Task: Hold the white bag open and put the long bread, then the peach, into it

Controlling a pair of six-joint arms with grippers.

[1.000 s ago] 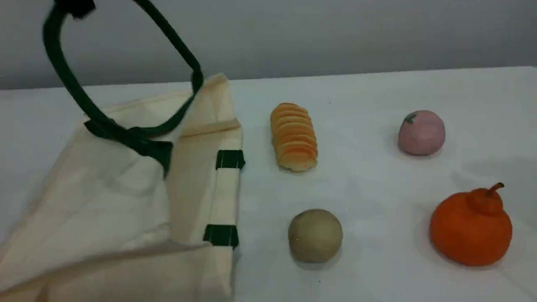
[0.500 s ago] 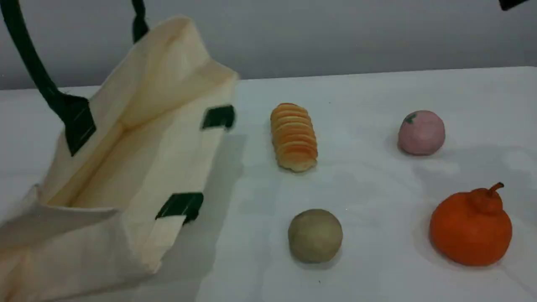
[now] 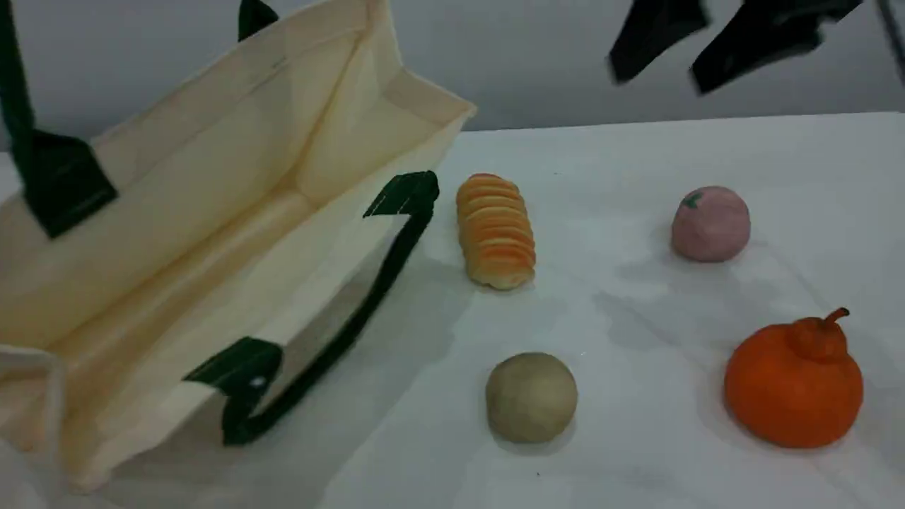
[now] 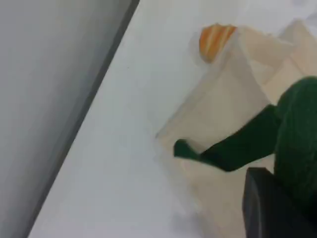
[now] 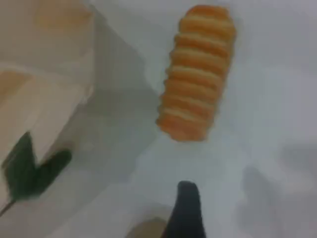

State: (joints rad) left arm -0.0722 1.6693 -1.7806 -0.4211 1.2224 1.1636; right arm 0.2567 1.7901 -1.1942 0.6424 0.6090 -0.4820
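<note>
The white bag (image 3: pixel 212 184) stands at the left with its mouth wide open toward the foods. Its far green handle (image 3: pixel 15 92) runs up out of the top edge. In the left wrist view my left gripper (image 4: pixel 277 198) is shut on that handle (image 4: pixel 297 124); it does not show in the scene view. The long bread (image 3: pixel 495 230) lies just right of the bag's mouth and shows in the right wrist view too (image 5: pixel 198 74). The peach (image 3: pixel 710 223) sits farther right. My right gripper (image 3: pixel 659 79) hangs open high above the table, between bread and peach, holding nothing.
A beige ball (image 3: pixel 531 397) lies in front of the bread. An orange fruit with a stem (image 3: pixel 793 385) sits at the front right. The bag's near handle (image 3: pixel 339 332) droops onto the white table (image 3: pixel 636 452). A grey wall runs behind.
The bag has been pulled up by its handle and its mouth has spread wide. The near handle has dropped onto the table. My right gripper has come in from the top right, moving left.
</note>
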